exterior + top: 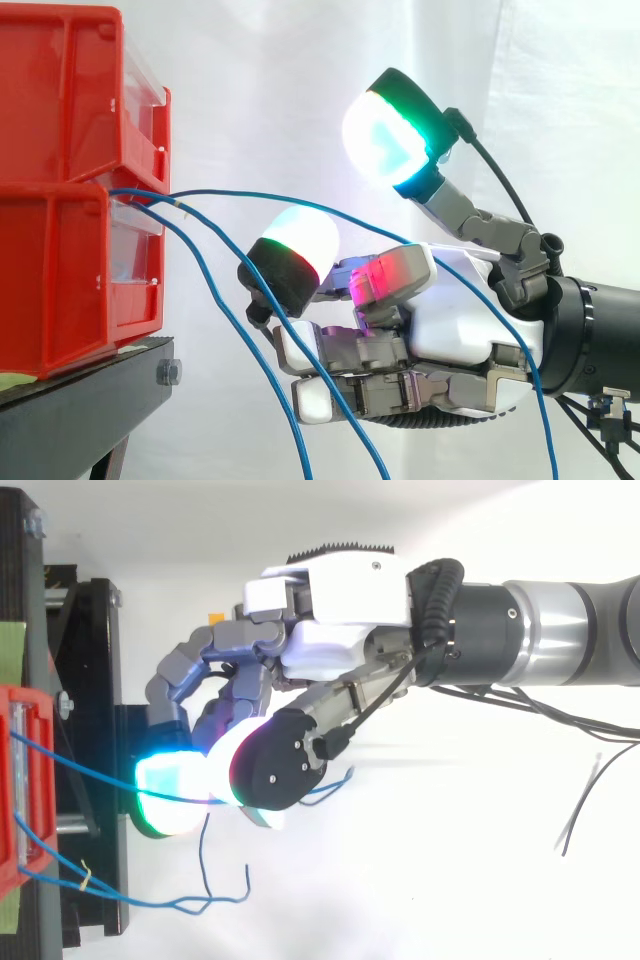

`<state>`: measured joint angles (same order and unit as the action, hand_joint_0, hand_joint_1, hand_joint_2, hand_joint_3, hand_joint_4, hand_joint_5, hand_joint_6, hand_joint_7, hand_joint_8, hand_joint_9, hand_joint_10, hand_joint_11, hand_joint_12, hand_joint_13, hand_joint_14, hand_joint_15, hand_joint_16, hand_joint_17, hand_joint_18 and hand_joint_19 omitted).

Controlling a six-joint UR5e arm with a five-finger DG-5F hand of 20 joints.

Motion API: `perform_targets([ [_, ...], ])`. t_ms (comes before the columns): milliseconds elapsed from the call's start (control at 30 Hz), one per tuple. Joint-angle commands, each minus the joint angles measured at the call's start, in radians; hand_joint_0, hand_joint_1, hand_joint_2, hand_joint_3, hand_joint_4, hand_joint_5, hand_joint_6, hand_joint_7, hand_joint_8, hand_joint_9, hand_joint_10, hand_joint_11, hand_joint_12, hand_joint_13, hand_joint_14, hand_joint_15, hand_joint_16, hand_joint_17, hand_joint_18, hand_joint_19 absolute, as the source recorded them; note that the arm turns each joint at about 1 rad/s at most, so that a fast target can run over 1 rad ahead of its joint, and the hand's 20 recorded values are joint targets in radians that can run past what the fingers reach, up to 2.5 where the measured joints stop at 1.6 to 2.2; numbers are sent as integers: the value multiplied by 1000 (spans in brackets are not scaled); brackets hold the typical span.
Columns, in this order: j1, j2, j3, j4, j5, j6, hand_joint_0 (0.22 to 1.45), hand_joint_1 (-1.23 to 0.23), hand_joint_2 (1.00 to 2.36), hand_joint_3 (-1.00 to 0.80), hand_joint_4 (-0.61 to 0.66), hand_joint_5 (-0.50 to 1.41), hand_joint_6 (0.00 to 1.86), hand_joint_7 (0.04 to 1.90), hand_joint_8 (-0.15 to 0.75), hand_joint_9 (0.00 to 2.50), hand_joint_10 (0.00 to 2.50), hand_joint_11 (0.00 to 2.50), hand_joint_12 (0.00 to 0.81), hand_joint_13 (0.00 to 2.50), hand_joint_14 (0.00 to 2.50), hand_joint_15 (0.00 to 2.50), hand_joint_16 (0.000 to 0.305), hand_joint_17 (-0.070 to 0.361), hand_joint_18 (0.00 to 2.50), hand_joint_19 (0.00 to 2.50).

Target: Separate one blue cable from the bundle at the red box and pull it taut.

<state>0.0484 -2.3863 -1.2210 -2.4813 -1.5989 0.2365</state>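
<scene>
Separation appears to be in hand: one blue cable (250, 195) is arched from the red box (50, 290) through the gap of the hand (450, 320), whose thumb and raised finger are spread apart, nothing pinched. Next, a pinch on it is needed, then a pull away.

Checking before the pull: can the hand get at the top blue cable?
Probably yes: the top blue cable runs right across the hand, nothing between them; the lower cables hang below.

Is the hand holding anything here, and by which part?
No, nothing. One blue cable from the red box runs across the hand, but no hold on it shows.
</scene>
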Motion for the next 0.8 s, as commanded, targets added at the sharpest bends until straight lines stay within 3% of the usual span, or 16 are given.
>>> perform_targets([
  [0,-1,-1,0,1,-10,-3,551,-609,1001,-492,268,-248,839,864,413,1293,26,917,424,771,16,389,67,150,619,562],
  [200,-4,-1,0,-2,-9,-45,590,-658,1008,-398,252,-248,846,853,400,1269,26,920,417,768,17,395,65,147,613,560],
  [400,-5,1,0,-13,-10,-49,625,-704,1017,-250,237,-247,859,854,385,1270,26,944,413,789,19,411,65,145,616,571],
  [767,-7,-1,0,-16,-10,-49,635,-716,1017,-256,232,-246,863,846,384,1276,25,975,409,801,20,423,64,145,627,586],
])
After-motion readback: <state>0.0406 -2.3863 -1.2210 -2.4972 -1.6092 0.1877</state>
